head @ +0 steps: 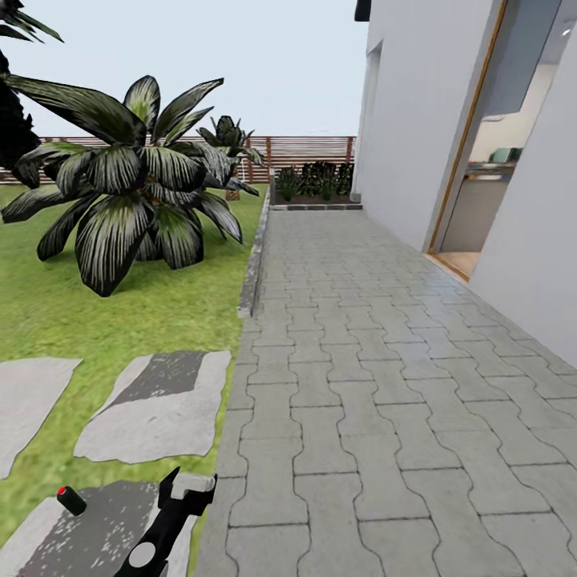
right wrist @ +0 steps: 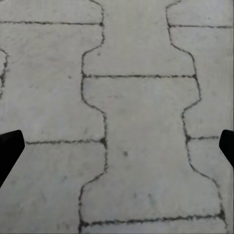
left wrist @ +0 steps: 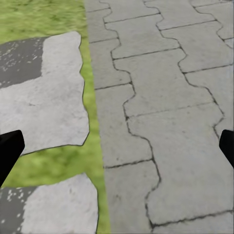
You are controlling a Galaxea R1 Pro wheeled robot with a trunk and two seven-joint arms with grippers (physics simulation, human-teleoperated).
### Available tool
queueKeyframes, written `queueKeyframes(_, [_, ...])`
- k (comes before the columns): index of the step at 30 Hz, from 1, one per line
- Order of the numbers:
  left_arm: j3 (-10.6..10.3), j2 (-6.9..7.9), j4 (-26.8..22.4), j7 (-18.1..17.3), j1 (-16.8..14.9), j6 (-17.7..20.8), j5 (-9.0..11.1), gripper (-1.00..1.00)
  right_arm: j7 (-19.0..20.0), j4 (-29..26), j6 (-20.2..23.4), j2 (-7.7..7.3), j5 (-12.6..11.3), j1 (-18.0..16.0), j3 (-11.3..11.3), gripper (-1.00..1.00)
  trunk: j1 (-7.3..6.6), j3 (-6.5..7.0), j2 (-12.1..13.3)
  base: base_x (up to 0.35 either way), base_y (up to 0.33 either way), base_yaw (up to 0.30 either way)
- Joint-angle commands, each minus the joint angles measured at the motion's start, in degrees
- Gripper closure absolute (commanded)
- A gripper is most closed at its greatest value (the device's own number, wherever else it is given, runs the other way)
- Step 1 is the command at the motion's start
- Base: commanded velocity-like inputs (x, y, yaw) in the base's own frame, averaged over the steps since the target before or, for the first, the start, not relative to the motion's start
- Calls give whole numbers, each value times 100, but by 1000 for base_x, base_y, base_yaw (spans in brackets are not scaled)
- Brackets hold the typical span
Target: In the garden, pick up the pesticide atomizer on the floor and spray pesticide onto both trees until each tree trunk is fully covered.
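Observation:
The pesticide atomizer, one of the two trees and both trunks are out of view. The garden lawn (head: 96,312) spreads to the left, with its slat fence (head: 304,148) at the back. My left gripper (head: 186,487) shows low in the head view, over the seam between grass and paving. In the left wrist view the left gripper (left wrist: 117,146) is open, its dark fingertips (left wrist: 9,151) wide apart above a grass strip and stepping stones. The right gripper (right wrist: 117,146) is open too, with nothing but grey pavers beneath it.
A paved path (head: 361,385) runs ahead along the white house wall (head: 409,120), with an open doorway (head: 489,176) on the right. A stone kerb (head: 252,264) borders the lawn. Short palms (head: 136,192) stand on the grass, flat stepping stones (head: 156,409) lie nearby, and a planter bed (head: 316,188) closes the path's end.

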Motion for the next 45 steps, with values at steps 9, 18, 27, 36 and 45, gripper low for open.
queueKeyframes(9, [0, 0, 10, 0, 0, -1, 0, -100, 0, 0, 0, 0, 0, 0, 0, -100, 0, 0, 0, 224, -228, 277])
queueKeyframes(18, [0, 0, 36, 0, 0, -13, 0, -100, 0, 0, 0, 0, 0, 0, -2, -100, 0, 0, 0, 226, -225, 277])
queueKeyframes(27, [0, 0, 36, 0, 0, -19, 0, -100, 0, 0, 0, 0, 0, 0, 3, -100, 0, 0, 0, 227, -195, 277])
queueKeyframes(36, [0, 4, 42, 0, 0, -11, 0, -100, 0, 0, 0, 0, 0, 0, 3, -100, 0, 0, 0, 226, -159, 277])
queueKeyframes(45, [-6, 13, 42, -4, 0, -53, -12, -100, 0, 0, 0, 0, 2, 0, 3, -100, 0, 0, 0, 61, -37, 277])
